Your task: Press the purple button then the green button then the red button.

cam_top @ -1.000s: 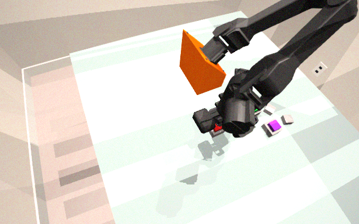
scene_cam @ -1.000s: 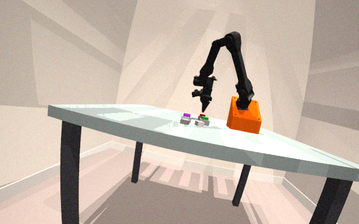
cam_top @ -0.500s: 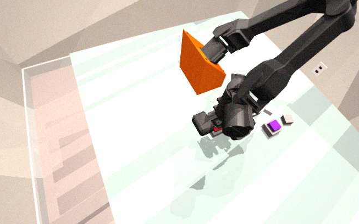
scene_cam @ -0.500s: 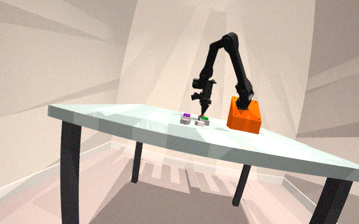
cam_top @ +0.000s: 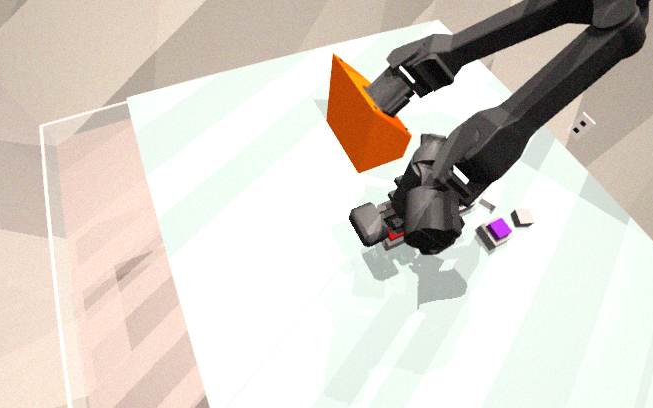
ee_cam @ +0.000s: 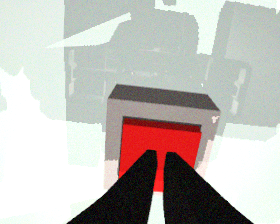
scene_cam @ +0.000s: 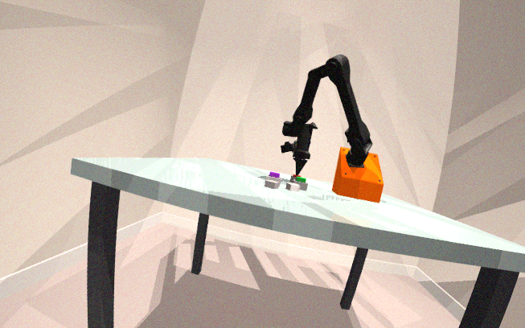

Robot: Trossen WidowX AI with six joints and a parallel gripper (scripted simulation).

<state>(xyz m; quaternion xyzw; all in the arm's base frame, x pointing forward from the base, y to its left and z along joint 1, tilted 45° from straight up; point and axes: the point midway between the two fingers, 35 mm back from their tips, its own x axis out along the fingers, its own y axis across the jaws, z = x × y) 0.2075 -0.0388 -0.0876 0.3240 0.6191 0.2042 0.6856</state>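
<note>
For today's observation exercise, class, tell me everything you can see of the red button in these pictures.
The red button is a flat, square, bright red cap set in a pale grey square housing whose far edge looks darker. It sits upright on the pale table, beside the green button and apart from the purple button. The tool, shut and holding nothing, points straight down with its tips over the cap's middle. Whether they touch it, or whether the cap is pushed in, cannot be told. From the top view the arm mostly hides it.
</note>
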